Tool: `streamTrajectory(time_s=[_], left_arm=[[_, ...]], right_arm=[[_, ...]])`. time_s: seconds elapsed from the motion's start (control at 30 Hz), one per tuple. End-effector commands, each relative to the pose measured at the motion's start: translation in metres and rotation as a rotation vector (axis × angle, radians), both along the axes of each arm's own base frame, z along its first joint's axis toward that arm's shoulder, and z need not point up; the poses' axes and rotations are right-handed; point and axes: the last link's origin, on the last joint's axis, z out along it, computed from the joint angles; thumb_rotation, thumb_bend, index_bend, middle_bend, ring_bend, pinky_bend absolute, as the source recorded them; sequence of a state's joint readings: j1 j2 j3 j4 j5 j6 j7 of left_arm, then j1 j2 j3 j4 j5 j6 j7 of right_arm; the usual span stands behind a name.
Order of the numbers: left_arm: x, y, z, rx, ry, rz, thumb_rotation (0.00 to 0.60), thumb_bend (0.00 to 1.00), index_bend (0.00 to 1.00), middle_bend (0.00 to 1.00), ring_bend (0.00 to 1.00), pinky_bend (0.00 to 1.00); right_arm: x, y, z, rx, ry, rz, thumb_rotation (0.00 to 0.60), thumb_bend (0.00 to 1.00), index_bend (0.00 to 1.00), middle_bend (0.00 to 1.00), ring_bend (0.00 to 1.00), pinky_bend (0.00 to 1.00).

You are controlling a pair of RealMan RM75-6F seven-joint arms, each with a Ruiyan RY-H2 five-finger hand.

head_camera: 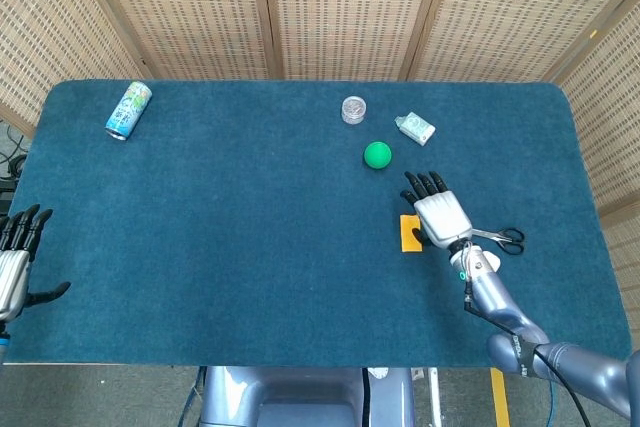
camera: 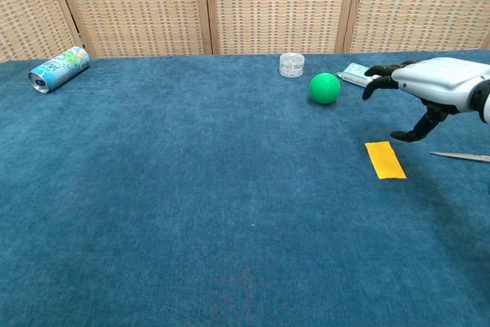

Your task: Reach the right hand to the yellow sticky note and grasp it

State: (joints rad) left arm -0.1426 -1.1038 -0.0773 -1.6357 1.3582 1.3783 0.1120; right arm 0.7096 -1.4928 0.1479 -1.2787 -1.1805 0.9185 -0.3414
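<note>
The yellow sticky note (head_camera: pixel 409 233) (camera: pixel 384 159) lies flat on the blue table cloth, right of centre. My right hand (head_camera: pixel 437 211) (camera: pixel 429 86) hovers just above and to the right of it, fingers spread and empty, thumb hanging down toward the cloth beside the note. In the head view the hand covers the note's right edge. My left hand (head_camera: pixel 17 255) stays at the table's left edge, fingers apart, holding nothing.
Scissors (head_camera: pixel 500 238) (camera: pixel 461 156) lie just right of the note. A green ball (head_camera: pixel 377 154) (camera: pixel 324 88), a small clear jar (head_camera: pixel 353 109) (camera: pixel 292 64) and a white packet (head_camera: pixel 415 128) (camera: pixel 358 75) sit behind the note. A drink can (head_camera: pixel 128 110) (camera: pixel 58 69) lies far left.
</note>
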Motion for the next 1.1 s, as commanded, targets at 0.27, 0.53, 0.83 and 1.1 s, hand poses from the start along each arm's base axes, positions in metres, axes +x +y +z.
streamTrajectory(time_s=[0.27, 0.53, 0.83, 1.1], left_arm=[[0.000, 0.001, 0.000, -0.004, 0.001, 0.003, 0.600, 0.01, 0.00, 0.00, 0.00, 0.00], [-0.001, 0.002, -0.002, -0.007, 0.005, 0.008, 0.600, 0.01, 0.00, 0.00, 0.00, 0.00], [-0.002, 0.004, -0.003, -0.013, 0.007, 0.016, 0.600, 0.01, 0.00, 0.00, 0.00, 0.00], [-0.002, 0.005, -0.004, -0.016, 0.009, 0.020, 0.600, 0.01, 0.00, 0.00, 0.00, 0.00]], right_arm=[[-0.013, -0.017, -0.013, -0.002, 0.037, -0.039, 0.600, 0.28, 0.22, 0.00, 0.00, 0.00], [-0.021, -0.032, -0.024, 0.022, 0.056, -0.114, 0.600, 0.44, 0.41, 0.00, 0.00, 0.00], [-0.025, -0.037, -0.029, 0.039, 0.068, -0.156, 0.600, 0.47, 0.42, 0.00, 0.00, 0.00], [-0.025, -0.037, -0.034, 0.046, 0.082, -0.153, 0.600, 0.47, 0.42, 0.00, 0.00, 0.00]])
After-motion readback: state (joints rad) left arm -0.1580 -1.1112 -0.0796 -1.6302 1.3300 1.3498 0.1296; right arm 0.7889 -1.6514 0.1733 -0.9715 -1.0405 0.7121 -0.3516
